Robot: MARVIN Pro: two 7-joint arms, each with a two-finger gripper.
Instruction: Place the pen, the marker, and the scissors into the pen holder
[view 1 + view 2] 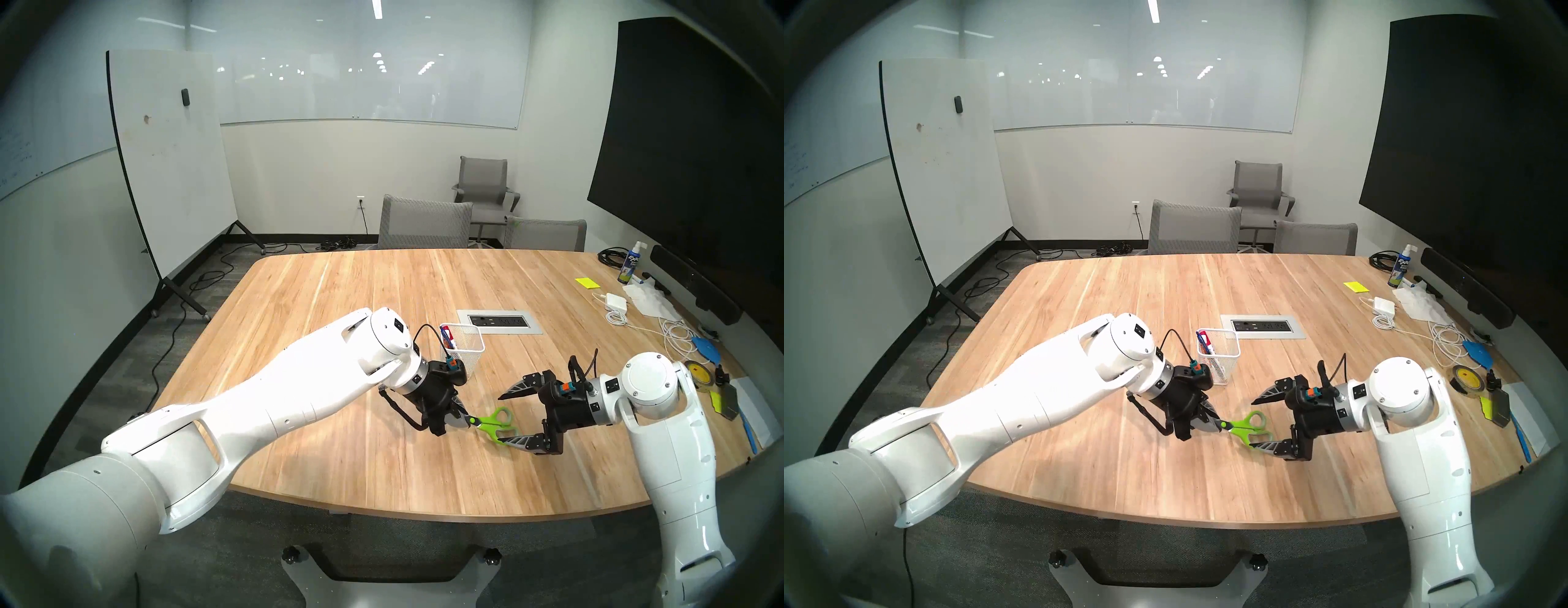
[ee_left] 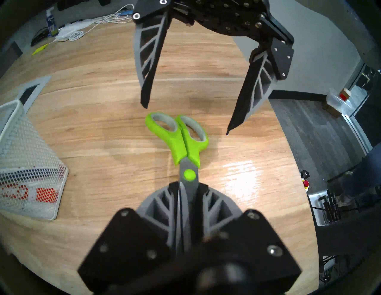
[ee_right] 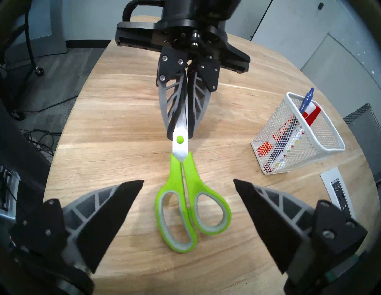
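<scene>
The scissors (image 1: 494, 422) (image 3: 185, 185), with lime-green loop handles, hang just above the wooden table. My left gripper (image 1: 464, 420) (image 2: 188, 185) is shut on their silver blades, handles pointing right. My right gripper (image 1: 499, 420) (image 3: 188, 180) stands open, one finger on each side of the handles, touching neither. The white mesh pen holder (image 1: 469, 361) (image 3: 309, 152) stands upright behind my left wrist. Inside it lean the blue pen (image 3: 307, 101) and a white marker (image 3: 313, 117) with a red cap.
A grey power-outlet panel (image 1: 500, 321) is set into the table behind the holder. Along the right edge lie a charger with white cables (image 1: 615, 303), a spray bottle (image 1: 630, 265), a tape roll (image 1: 695, 373) and papers. Grey chairs (image 1: 424, 225) stand at the far edge.
</scene>
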